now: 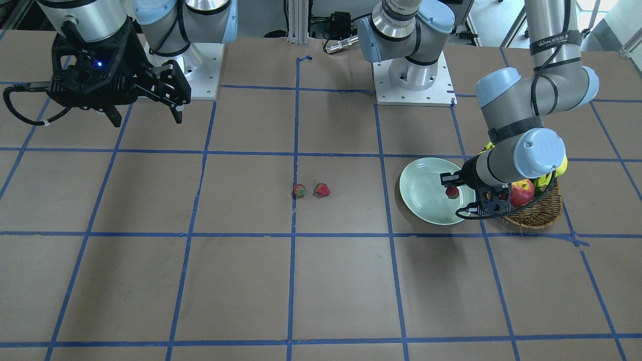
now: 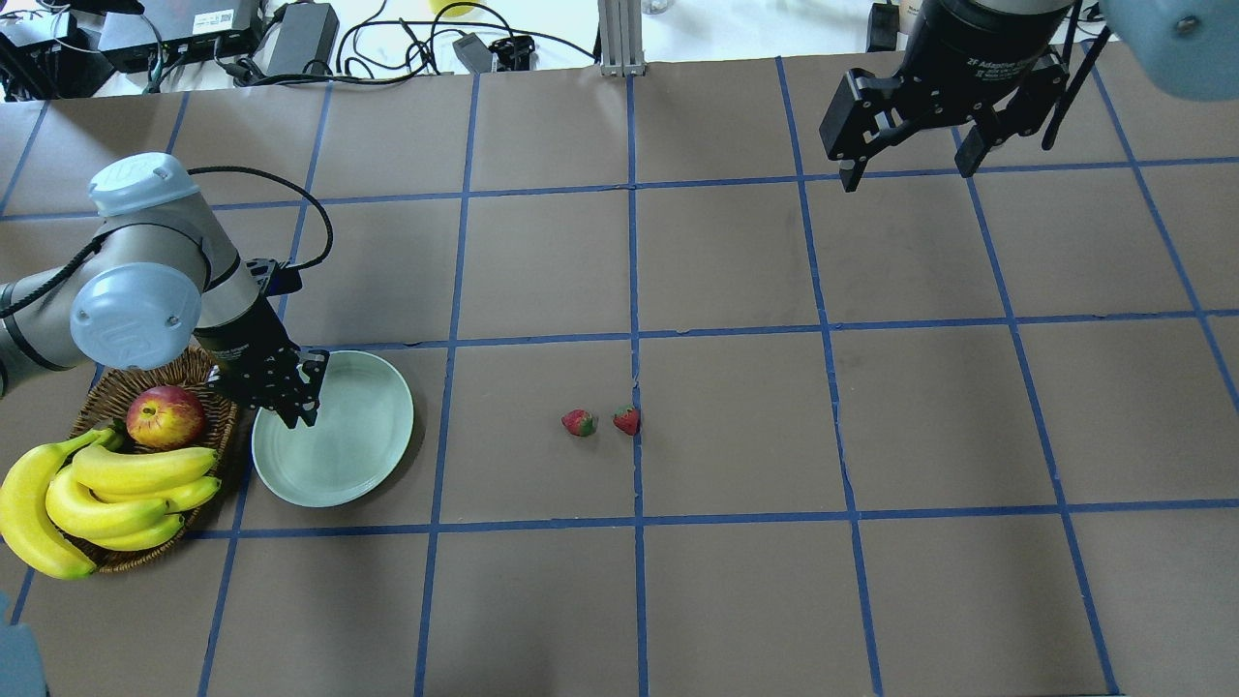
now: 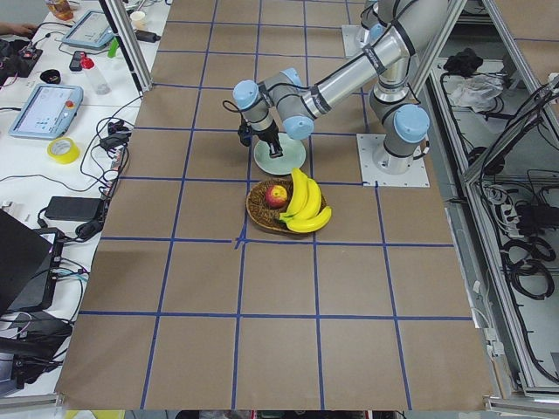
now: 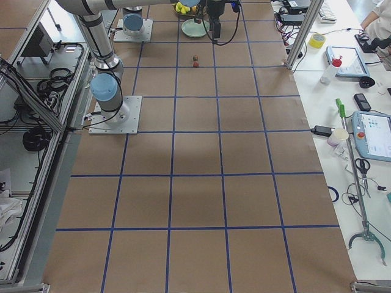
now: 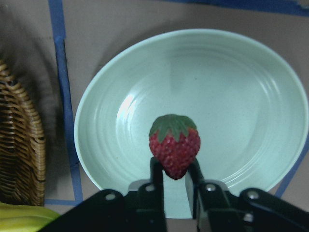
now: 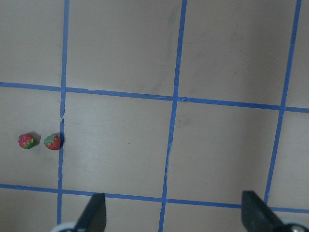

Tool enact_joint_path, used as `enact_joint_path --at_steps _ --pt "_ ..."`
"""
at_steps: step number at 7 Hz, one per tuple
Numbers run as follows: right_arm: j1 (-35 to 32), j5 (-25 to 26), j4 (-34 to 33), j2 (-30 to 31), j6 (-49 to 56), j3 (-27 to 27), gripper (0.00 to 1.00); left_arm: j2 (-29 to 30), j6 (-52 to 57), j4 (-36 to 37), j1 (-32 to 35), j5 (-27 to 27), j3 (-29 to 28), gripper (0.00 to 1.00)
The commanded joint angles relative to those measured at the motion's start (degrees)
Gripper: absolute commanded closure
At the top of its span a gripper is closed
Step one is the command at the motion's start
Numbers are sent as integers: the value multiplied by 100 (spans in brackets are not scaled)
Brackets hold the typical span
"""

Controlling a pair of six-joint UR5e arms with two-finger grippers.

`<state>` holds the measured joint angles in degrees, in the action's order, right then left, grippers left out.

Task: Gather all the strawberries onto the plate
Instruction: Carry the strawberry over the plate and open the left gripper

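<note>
- Over the plate [image 5: 241, 87], on its side nearest the basket [image 5: 19, 145]: the left claw [image 5: 175, 168], clamped on the held strawberry [image 5: 174, 144] by its lower tip, green cap toward the wrist camera. The berry lies inside the rim line. Whether it touches the plate's floor cannot be told.
- Step in hand, by judgement: release of the first of three berries into the plate. Two remain to be collected.
- Handling note: the berry sits closer to the plate's middle than to the basket-side rim. Carry it slightly toward the middle and lower it to just above the floor before parting the fingers, so it cannot roll or bounce over the shallow rim.
- Handling note: part the fingers fully and lift straight up. The claw's body is near the wicker, so sideways travel should wait until both rim and basket edge are cleared.
- Well apart from the plate, on the side away from the basket: the first loose strawberry [image 2: 579, 423] and the second loose strawberry [image 2: 626, 420], just beside each other on the bench [image 2: 774, 581], at a blue tape line.
- Farther from the plate than those two: the right claw [image 2: 910, 169], fingers apart, nothing held, raised above the bench.
- Touching or just beside the plate: the basket, holding an apple [image 2: 165, 414] and bananas [image 2: 106, 494]. These are not for collection.
</note>
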<state>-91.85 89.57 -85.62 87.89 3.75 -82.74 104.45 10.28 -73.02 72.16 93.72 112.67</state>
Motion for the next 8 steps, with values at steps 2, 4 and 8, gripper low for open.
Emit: enact_joint_path --at_steps 2,4,8 --pt "0 -10 1 0 3 -32 0 -135 0 34 9 6 -113 0" --pt "0 -18 -8 0 -6 -32 0 -171 -105 -45 210 -64 -568 0" --pt "0 -18 1 0 3 -41 0 -66 -1490 94 1764 -817 -835 0"
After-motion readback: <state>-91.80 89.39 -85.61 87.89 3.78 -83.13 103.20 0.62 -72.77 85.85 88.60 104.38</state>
